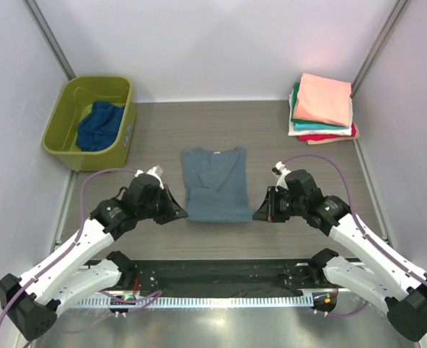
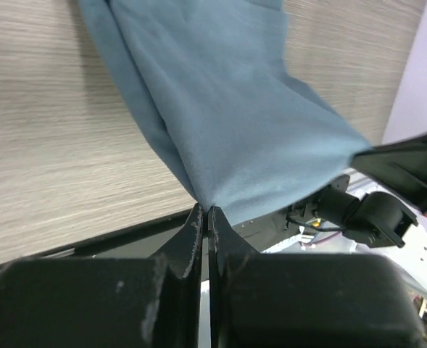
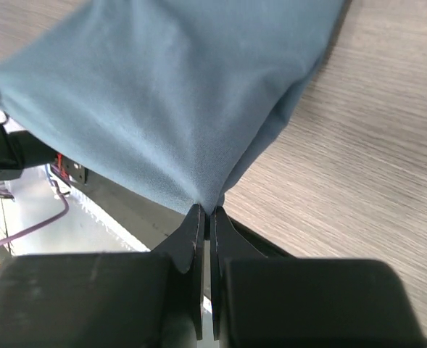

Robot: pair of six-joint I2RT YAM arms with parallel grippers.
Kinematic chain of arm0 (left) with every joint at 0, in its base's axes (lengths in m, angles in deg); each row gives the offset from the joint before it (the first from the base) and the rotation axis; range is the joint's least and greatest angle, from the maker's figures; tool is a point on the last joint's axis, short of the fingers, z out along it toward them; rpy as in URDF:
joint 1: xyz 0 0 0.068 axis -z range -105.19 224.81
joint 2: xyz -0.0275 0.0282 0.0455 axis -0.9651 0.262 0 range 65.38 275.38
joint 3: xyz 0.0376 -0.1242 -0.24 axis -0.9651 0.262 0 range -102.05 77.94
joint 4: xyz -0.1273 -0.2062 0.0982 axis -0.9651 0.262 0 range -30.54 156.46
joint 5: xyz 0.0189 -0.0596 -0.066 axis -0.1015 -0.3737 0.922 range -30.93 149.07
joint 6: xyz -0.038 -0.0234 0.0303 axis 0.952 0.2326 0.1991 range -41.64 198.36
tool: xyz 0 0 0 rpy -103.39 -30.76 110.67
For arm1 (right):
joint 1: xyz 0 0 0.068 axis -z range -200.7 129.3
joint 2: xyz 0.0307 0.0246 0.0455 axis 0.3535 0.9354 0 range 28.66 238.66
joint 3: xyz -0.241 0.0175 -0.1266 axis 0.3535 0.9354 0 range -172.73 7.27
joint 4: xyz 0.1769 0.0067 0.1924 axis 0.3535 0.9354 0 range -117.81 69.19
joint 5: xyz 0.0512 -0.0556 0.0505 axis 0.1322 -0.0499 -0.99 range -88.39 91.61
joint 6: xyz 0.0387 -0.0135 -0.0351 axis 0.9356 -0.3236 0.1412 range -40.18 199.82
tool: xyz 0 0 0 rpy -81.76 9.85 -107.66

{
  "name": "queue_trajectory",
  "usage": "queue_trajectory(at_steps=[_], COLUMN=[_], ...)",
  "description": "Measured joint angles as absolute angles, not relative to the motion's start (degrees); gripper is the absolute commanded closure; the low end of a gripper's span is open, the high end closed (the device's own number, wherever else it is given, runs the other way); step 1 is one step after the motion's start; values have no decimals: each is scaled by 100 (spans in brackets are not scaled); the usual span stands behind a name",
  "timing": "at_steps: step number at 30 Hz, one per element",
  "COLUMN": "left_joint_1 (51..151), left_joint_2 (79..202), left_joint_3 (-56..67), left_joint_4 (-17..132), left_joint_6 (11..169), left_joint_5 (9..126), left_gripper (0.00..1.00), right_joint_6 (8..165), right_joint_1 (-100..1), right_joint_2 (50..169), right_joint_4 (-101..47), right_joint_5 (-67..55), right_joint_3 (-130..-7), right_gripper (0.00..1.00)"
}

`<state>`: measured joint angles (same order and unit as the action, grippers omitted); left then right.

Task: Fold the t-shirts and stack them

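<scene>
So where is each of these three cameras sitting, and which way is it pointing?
Top external: above and behind the robot, looking down on the table; shows the left arm and right arm, the grey-blue t-shirt, the olive tub and the folded stack.
Left wrist: on the left arm, looking along the left gripper, shut on the shirt's corner.
Right wrist: on the right arm, looking along the right gripper, shut on a corner.
Shared: all three show the same t-shirt.
</scene>
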<state>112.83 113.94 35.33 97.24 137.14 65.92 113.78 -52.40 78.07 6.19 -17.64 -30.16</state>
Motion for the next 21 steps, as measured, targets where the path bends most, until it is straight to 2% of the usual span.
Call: queue_trajectory(at_steps=[6, 14, 21], left_joint_1=[11305, 11250, 10673], left_joint_2=[11658, 12943, 13750], left_joint_3=[3133, 1831, 852], left_joint_4=[10045, 10283, 10349], left_joint_6=[13638, 13198, 12770], left_joint_5=[6094, 5386, 5335], left_gripper=[100, 100, 100], right_joint_6=[11235, 10707, 10291], right_joint_1=[-5278, -5240, -4889], right_joint_2=[8176, 9464, 10456], right_joint_4=[828, 946, 894], right_joint_5=[-1311, -564, -441], right_joint_3=[-3676, -4784, -5920], right_gripper=[99, 99, 99])
